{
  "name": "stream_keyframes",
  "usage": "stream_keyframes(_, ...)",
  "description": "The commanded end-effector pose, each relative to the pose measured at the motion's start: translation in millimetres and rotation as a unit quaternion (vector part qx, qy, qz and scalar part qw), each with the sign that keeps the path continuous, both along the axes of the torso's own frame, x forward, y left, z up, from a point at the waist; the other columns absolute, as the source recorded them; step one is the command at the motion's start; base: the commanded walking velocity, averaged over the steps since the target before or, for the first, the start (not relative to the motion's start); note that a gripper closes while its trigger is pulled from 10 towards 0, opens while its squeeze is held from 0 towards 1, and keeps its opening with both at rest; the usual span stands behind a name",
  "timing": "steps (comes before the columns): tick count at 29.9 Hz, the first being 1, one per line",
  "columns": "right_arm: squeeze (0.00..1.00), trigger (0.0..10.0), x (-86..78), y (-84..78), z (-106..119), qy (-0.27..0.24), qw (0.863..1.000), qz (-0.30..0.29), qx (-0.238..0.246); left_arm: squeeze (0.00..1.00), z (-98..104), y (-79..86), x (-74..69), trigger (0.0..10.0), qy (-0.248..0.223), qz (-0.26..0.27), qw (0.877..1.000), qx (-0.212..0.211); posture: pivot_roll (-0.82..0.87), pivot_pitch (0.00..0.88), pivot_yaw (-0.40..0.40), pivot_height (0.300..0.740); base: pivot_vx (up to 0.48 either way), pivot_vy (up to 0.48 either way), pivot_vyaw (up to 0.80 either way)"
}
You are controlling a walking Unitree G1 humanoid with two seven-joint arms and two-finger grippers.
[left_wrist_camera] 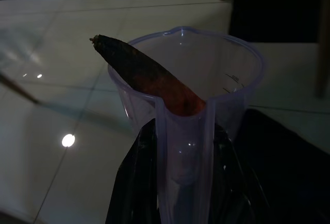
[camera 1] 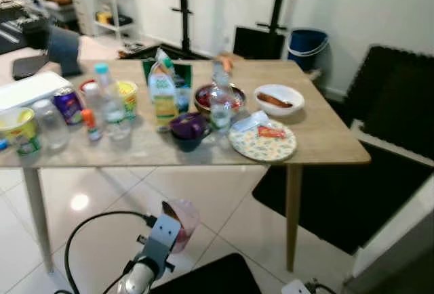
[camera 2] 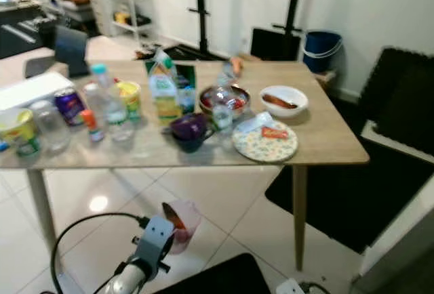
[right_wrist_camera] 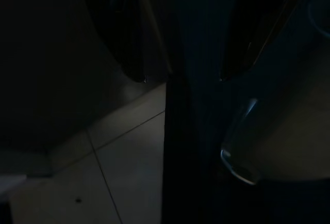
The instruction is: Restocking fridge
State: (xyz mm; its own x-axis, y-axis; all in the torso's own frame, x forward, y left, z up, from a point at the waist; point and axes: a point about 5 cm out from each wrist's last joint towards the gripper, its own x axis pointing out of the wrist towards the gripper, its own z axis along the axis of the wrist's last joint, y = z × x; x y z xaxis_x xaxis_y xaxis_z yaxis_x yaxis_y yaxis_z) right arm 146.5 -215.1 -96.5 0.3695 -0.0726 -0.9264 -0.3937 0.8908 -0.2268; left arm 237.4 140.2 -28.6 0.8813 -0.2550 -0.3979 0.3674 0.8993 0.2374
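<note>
While the left hand (left_wrist_camera: 175,182) hangs low over the white tiled floor (camera 1: 102,213), its two black fingers (left_wrist_camera: 134,182) are pinched on the handle of a clear plastic jug (left_wrist_camera: 206,79), with a carrot (left_wrist_camera: 144,77) leaning inside and poking past the rim. Ahead of and above this hand stands the desk (camera 1: 325,138), its near edge running straight across. Beyond that edge lie a patterned plate (camera 1: 263,141), a purple cup (camera 1: 188,129), a water bottle (camera 1: 112,104) and a juice carton (camera 1: 163,91); farther back sits a white bowl (camera 1: 279,99). Open tile lies between the hand and the desk legs (camera 1: 293,213), and bare wood stretches along the desk's right side toward its corner. A black mat (camera 1: 352,206) covers the floor to the hand's right. As for the right hand (right_wrist_camera: 180,79), the wrist picture is dark but shows its fingers spread apart.
</note>
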Motion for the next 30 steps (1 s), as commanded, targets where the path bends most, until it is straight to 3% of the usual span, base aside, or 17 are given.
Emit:
stream_keyframes(1,0.00,10.0,-5.6,-2.6,-1.6,0.010,1.000,0.000,-0.004,0.00,1.5,-1.4,1.7,10.0,-0.009,-0.006,1.000,0.001,0.00,0.000,-0.021,0.740,0.000,0.000,-0.77)
stream_keyframes(30,0.00,10.0,-6.8,2.5,-2.9,0.012,1.000,-0.007,0.010,0.00,-12.3,8.4,-9.0,10.0,0.020,0.012,0.999,0.029,0.00,0.000,-0.012,0.740,0.000,0.000,-0.77)
